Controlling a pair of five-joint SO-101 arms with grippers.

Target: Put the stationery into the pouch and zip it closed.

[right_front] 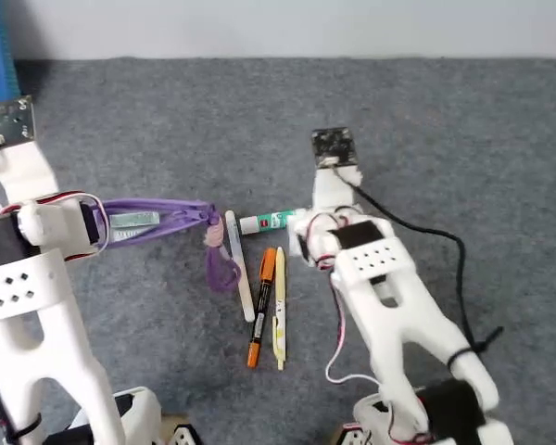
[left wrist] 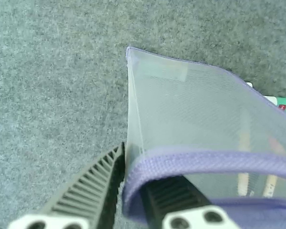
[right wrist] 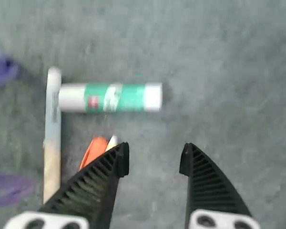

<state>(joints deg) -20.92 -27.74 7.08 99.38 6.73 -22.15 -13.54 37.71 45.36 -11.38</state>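
On the table (right_front: 426,130), high view: grey, fuzzy, felt-like surface; both arms reach in from the near edge.
Pouch (right_front: 157,221): held low and lengthwise off the left arm, its far end just beside the loose items, probably so they have a short way to travel. Which edge opens I cannot tell.
Loop (right_front: 221,269): soft purple strap drooping from the pouch's far end onto the table.
Left gripper (right_front: 97,225): at the pouch's near end.
Loose items: a pale green and white one is in the pouch already. A slim white pen (right_front: 239,264), an orange marker (right_front: 262,306) and a pale yellow pen (right_front: 280,308) lie roughly parallel. A glue stick (right_front: 267,222) lies crosswise at their far ends.
Right gripper (right_front: 301,236): just beside the glue stick's end, so that looks like the next pick.

Left wrist view, pouch (left wrist: 190,109): see-through white mesh, flat, bound with woven purple tape; pens show faintly through it.
Left jaws: ribbed dark fingers (left wrist: 102,179) pinching the taped edge, steadying the pouch.

Right wrist view, glue stick (right wrist: 109,97): smooth white cylinder with a green label, butting against the white pen (right wrist: 52,133).
Right jaws: spread wide and holding nothing, with the glue stick ahead of them and not yet between them.
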